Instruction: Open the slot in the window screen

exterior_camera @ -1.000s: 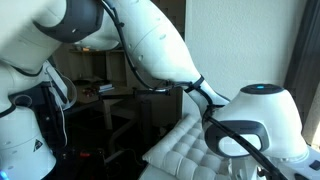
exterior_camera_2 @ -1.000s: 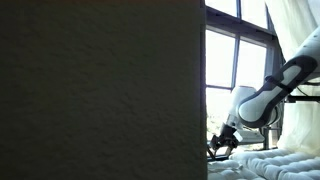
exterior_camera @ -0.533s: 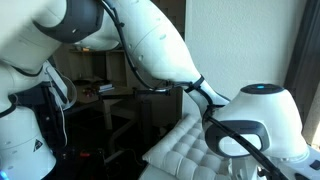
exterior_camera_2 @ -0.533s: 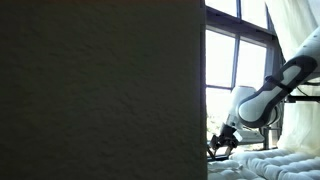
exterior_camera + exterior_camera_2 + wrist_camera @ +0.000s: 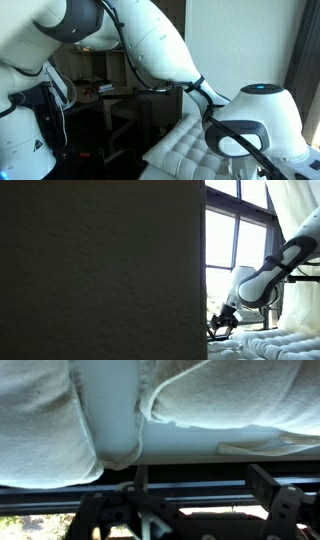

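Nothing has moved since the earlier frames; arm and claw sit exactly where they were. Nearest in an exterior view is the white arm [image 5: 150,45], its big joints filling the frame above a quilted white cushion [image 5: 185,150], with a dim shelf [image 5: 100,90] further back on the left. In an exterior view a dark textured panel [image 5: 100,270] blocks the whole left side. Past its right edge the claw [image 5: 222,323] hangs just above the quilted cushion, low in the scene. From the wrist its two dark fingers [image 5: 100,518] stand wide apart with nothing between them, pointing at a dark horizontal rail [image 5: 200,487] just below bunched white padding [image 5: 60,420]. The window [image 5: 222,250] rises on the far right, directly behind the claw, with a pale curtain [image 5: 290,205] at its right edge. Its screen and slot are too small to make out.
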